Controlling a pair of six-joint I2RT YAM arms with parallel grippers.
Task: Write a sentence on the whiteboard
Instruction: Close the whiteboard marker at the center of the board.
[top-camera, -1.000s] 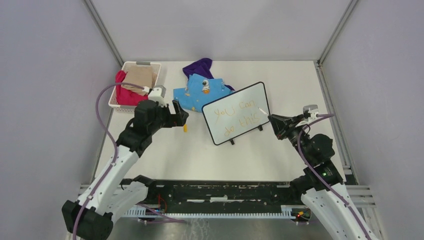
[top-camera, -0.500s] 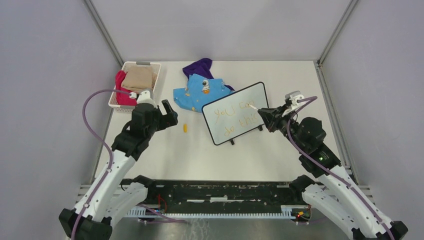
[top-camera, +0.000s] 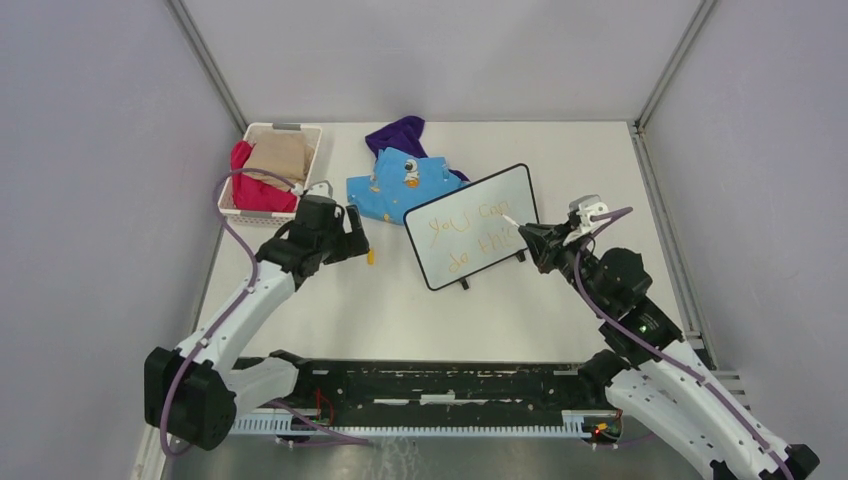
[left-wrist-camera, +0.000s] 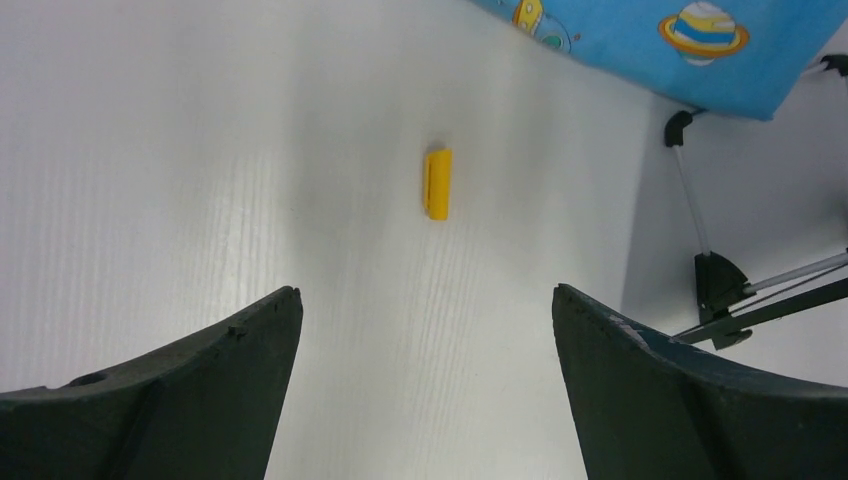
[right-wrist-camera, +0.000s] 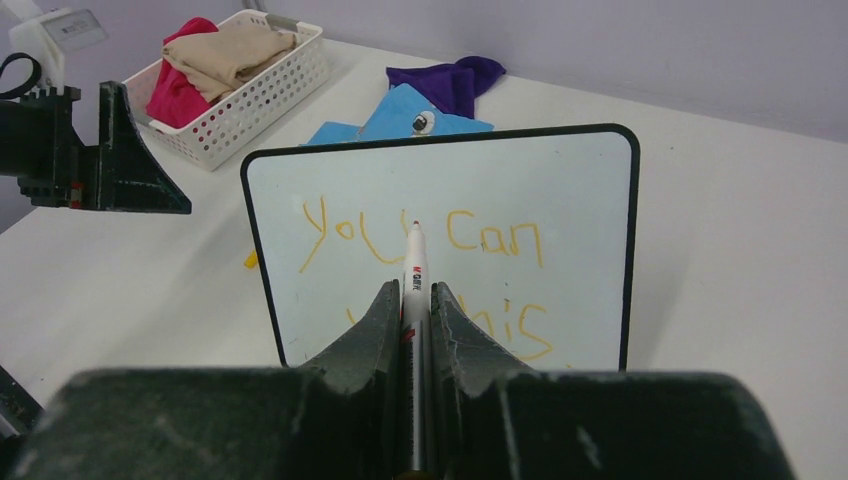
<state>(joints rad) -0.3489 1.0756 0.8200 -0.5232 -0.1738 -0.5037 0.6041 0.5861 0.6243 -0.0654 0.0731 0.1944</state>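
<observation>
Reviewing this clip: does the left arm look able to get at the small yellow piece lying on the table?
Probably yes: the left gripper hangs open facing the yellow piece, which lies alone on the table with nothing over or against it.

The white table (top-camera: 560, 310) carried a white basket (top-camera: 262, 127) of folded clothes at its far left corner. To the right lay a blue cloth (top-camera: 390, 190), partly over a purple cloth (top-camera: 400, 132). The whiteboard (top-camera: 480, 215) stood on its feet just right of them — a small yellow cap (top-camera: 371, 256) lay near its left edge.
</observation>
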